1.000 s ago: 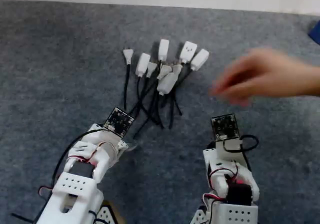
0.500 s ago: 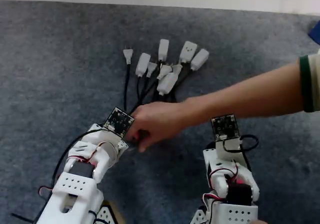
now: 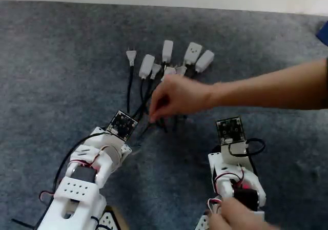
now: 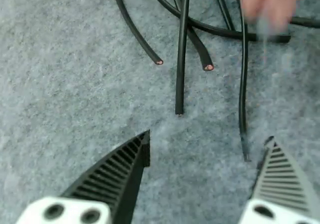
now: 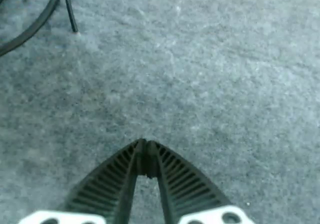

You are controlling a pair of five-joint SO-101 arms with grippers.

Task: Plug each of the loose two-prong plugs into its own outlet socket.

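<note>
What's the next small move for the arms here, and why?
Probably hold both arms still for now. A person's hand lies on the black cables just ahead of the open left gripper, and another hand is at the right arm's base. The right gripper is shut over bare carpet.

Hand (image 3: 179,96) over the cords (image 3: 129,89) — plugs (image 3: 167,50) just beyond.

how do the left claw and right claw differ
The left claw is open, jaws spread wide; the right claw is shut tight. Cut black cable ends lie ahead of the left claw; the right claw faces mostly bare grey carpet. Both hang low over the carpet, holding nothing.
</note>
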